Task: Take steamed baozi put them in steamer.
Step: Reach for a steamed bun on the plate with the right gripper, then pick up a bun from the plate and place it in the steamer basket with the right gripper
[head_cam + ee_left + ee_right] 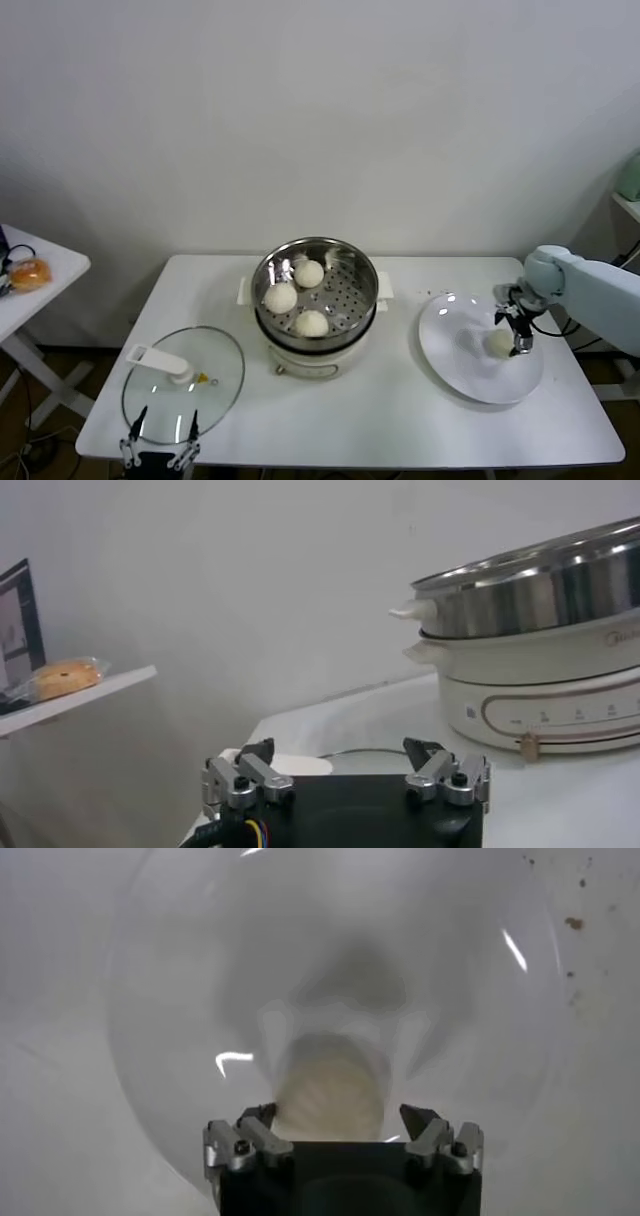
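Observation:
Three steamed baozi (pixel 309 273) (pixel 281 297) (pixel 312 323) lie in the shiny perforated steamer (pixel 368 272) on its white cooker base, mid-table. Another off-white baozi (pixel 499 342) (pixel 330 1093) rests on the white plate (pixel 455 350) at the right. My right gripper (pixel 516 335) (pixel 340 1116) is lowered over that bun, open. One finger stands on each side of the bun, and a gap shows at one side. My left gripper (pixel 160 455) (pixel 340 752) is parked, open and empty, at the table's front left edge. The left wrist view shows the steamer (pixel 540 585) from the side.
A glass lid (pixel 185 380) with a white handle lies flat at the front left, just beyond my left gripper. A small side table at far left carries an orange wrapped object (pixel 30 272) (pixel 62 677). A wall stands behind the table.

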You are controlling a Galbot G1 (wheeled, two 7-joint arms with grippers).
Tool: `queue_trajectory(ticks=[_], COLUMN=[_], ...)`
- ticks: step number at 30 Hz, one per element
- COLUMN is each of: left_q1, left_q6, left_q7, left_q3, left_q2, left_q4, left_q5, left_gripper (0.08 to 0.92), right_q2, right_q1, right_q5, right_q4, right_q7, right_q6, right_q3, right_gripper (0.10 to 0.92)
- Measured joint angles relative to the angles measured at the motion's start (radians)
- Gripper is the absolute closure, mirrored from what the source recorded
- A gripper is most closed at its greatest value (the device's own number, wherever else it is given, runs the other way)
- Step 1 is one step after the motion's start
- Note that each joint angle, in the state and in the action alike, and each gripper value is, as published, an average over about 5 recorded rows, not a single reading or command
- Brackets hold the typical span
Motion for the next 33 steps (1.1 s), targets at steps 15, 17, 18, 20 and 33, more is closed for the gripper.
queue_trajectory(ticks=[15,17,18,20,33], left_q1=[0.002,0.003,0.002,0.002,-0.006], left_q6=[0.000,0.000,0.000,0.000,0.007], left_q7=[-0.001,-0.001,-0.001,-0.001,-0.001], left_q3=[-0.001,-0.001,-0.001,-0.002,-0.002], left_q2=[0.000,0.000,0.000,0.000,0.000], left_q4=[-0.006,-0.007,-0.008,-0.008,-0.012], left_q5=[-0.001,-0.001,-0.001,-0.002,-0.016], left_gripper=[0.177,0.177,0.177,0.177,0.177], right_q2=[0.001,0.000,0.001,0.004,0.101], right_q1=[0.012,0.038,0.056,0.102,0.541], right_q5=[0.010,0.023,0.032,0.057,0.372], right_q4=[0.001,0.013,0.022,0.043,0.215], right_q7=[-0.016,-0.020,-0.022,-0.026,-0.069], right_q6=[0.001,-0.002,-0.004,-0.008,-0.059], right_q3=[0.014,-0.006,-0.021,-0.059,-0.360], right_gripper=[0.430,0.431,0.431,0.430,0.427])
